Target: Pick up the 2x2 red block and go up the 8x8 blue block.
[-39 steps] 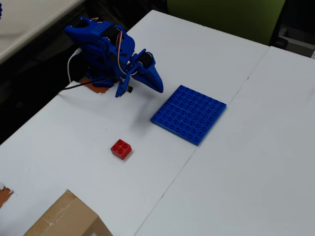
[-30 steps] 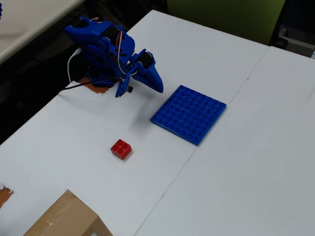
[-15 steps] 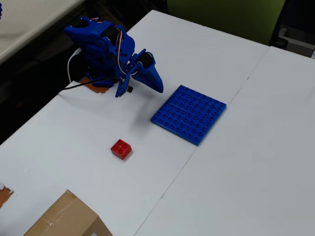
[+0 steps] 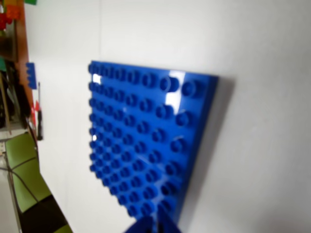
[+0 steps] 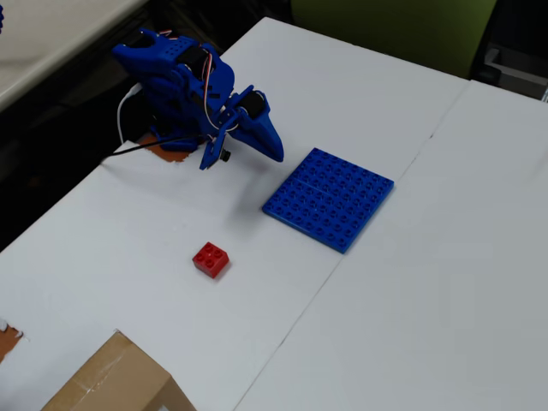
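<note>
The 2x2 red block (image 5: 211, 259) lies alone on the white table in the overhead view, in front of the folded blue arm. To its right the 8x8 blue block (image 5: 330, 199) rests flat; the wrist view shows this studded plate (image 4: 146, 141) filling the frame's middle. My gripper (image 5: 276, 152) hangs just left of the plate's far corner, well above and to the right of the red block. At the bottom edge of the wrist view its fingertips (image 4: 153, 226) sit pressed together, with nothing between them. The red block is out of the wrist view.
A cardboard box (image 5: 120, 381) stands at the table's bottom left corner. A seam (image 5: 342, 257) runs diagonally between two table panels. The arm's base (image 5: 167, 77) sits at the upper left, with a cable (image 5: 128, 107) beside it. A green chair (image 5: 385, 30) stands behind the table.
</note>
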